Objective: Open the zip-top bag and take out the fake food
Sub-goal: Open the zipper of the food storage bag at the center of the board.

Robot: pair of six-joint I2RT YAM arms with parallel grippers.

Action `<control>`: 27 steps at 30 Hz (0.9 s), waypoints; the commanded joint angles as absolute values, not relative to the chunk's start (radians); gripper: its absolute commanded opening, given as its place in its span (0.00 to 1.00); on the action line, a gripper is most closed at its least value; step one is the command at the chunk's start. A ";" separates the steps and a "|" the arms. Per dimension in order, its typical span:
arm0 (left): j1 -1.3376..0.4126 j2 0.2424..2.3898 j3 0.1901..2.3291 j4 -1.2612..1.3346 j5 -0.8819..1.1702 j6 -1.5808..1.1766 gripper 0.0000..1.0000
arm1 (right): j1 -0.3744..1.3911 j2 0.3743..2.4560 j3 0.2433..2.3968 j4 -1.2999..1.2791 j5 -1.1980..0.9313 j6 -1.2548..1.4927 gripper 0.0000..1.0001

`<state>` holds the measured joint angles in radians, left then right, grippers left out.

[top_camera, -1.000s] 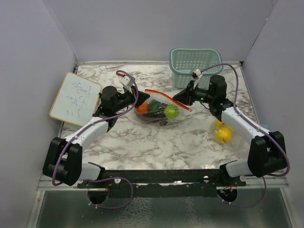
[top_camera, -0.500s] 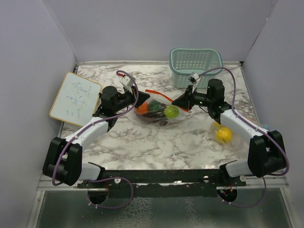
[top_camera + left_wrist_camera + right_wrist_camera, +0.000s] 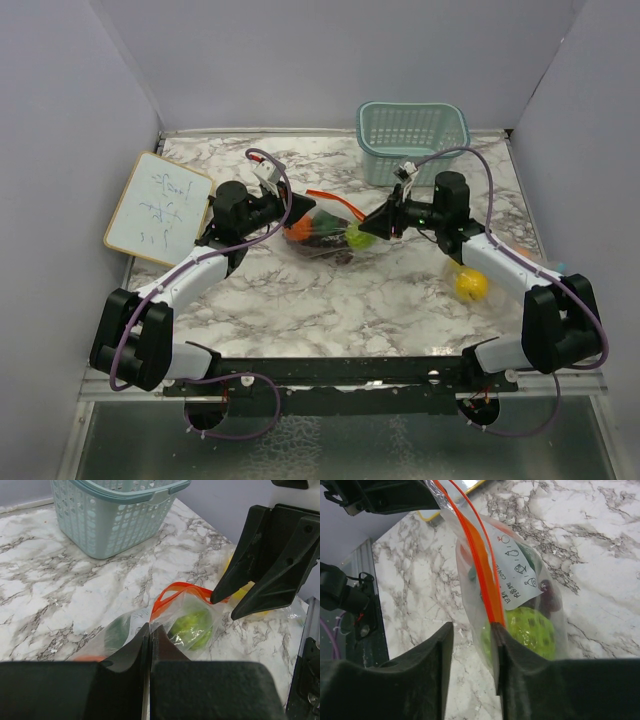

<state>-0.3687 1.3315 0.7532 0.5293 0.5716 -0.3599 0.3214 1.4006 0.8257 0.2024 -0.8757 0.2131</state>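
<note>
Between parted tips of right end effector [image 3: 472,632]: orange zip edge of zip-top bag [image 3: 520,580], reached by advance over last second. Opposite lip pinched tight in left end effector [image 3: 149,630]. Inside, just ahead: lime [image 3: 525,630], other fake food. Likely next: close, pull open.

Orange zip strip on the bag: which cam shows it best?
Right wrist: the orange zip strip runs long and sharp across the frame, ending by the right fingers. Left wrist shows only a short loop of it above the lime; top external, just a thin sliver.
</note>
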 commanded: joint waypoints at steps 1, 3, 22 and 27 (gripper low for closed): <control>-0.373 1.318 0.769 0.532 0.588 -0.357 0.00 | 0.328 1.404 0.846 0.200 -0.832 0.178 0.44; -0.373 1.313 0.770 0.527 0.593 -0.354 0.00 | 0.328 1.411 0.872 0.177 -0.806 0.154 0.51; -0.374 1.297 0.762 0.544 0.618 -0.367 0.00 | 0.328 1.551 1.051 0.093 -0.819 0.067 0.39; -0.374 1.325 0.772 0.563 0.624 -0.380 0.00 | 0.327 1.507 0.984 0.120 -0.784 0.076 0.19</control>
<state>-0.3687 1.3121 0.7532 0.5232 0.5907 -0.3672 0.3218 1.5452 1.0256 0.1062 -0.7834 0.0738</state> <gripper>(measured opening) 0.011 0.264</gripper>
